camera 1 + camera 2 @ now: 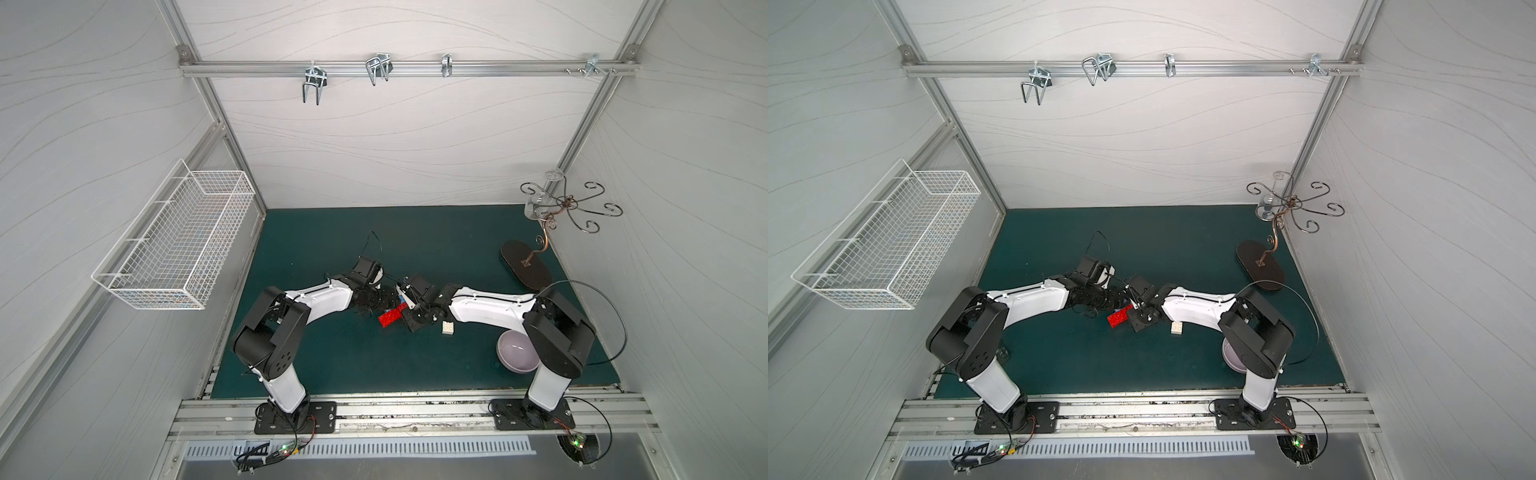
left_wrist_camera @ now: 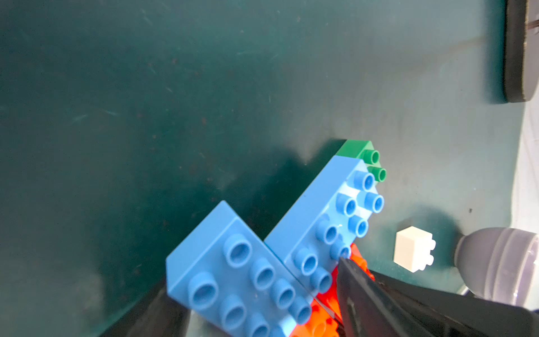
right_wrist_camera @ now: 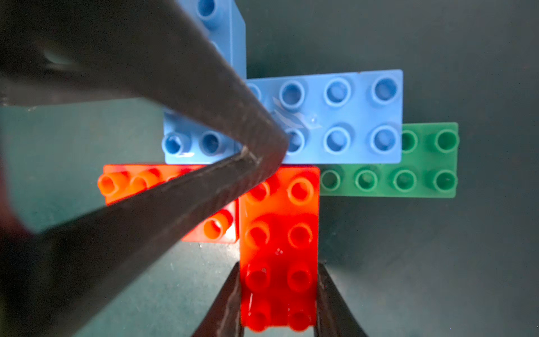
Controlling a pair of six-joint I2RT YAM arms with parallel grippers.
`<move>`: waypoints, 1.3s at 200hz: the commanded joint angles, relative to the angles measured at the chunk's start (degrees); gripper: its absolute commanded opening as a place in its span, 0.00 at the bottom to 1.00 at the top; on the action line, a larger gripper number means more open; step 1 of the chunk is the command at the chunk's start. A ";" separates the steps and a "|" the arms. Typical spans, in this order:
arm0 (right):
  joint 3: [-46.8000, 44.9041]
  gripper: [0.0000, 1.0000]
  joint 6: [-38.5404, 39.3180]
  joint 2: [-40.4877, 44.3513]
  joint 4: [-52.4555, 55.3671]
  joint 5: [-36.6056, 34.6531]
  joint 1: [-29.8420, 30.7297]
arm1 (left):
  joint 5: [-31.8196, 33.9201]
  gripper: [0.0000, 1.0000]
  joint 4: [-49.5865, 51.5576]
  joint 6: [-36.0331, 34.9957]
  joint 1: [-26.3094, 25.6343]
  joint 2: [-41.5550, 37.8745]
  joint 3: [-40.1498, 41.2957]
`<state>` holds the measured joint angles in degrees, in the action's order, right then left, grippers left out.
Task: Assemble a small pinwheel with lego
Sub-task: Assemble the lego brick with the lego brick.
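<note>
- Both top views hang high over the near edge, facing down and toward the far wall, far enough to hold the whole green mat (image 1: 332,249); they share almost everything.
- Left wrist view sits close beside the pinwheel (image 2: 320,218), looking at a slant across the mat toward the right, to the white brick (image 2: 411,248) and lilac bowl (image 2: 495,262).
- Right wrist view looks straight down on that pinwheel, closer still.

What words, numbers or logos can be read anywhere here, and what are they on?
None can be read.
Studs of the blue brick, red brick and green brick: no legible lettering.
Small dark patch at the front edge: may be a label, too small to read.
</note>
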<state>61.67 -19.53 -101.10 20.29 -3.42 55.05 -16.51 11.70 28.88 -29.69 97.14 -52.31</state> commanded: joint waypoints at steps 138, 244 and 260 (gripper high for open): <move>2.31 0.18 1.24 -3.75 3.21 -0.73 1.55 | 0.17 0.87 0.01 -1.86 -2.05 -3.59 6.64; 3.92 0.18 0.44 -3.17 5.53 1.49 0.79 | -1.22 0.90 -3.93 -1.06 -2.23 -5.75 8.52; 3.98 0.18 0.36 -3.23 5.29 1.79 0.68 | -2.51 0.92 -5.53 -1.33 -2.22 -6.79 9.18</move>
<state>64.90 -19.44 -103.11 25.65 -3.66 55.90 -15.64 5.69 28.95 -30.26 92.29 -45.15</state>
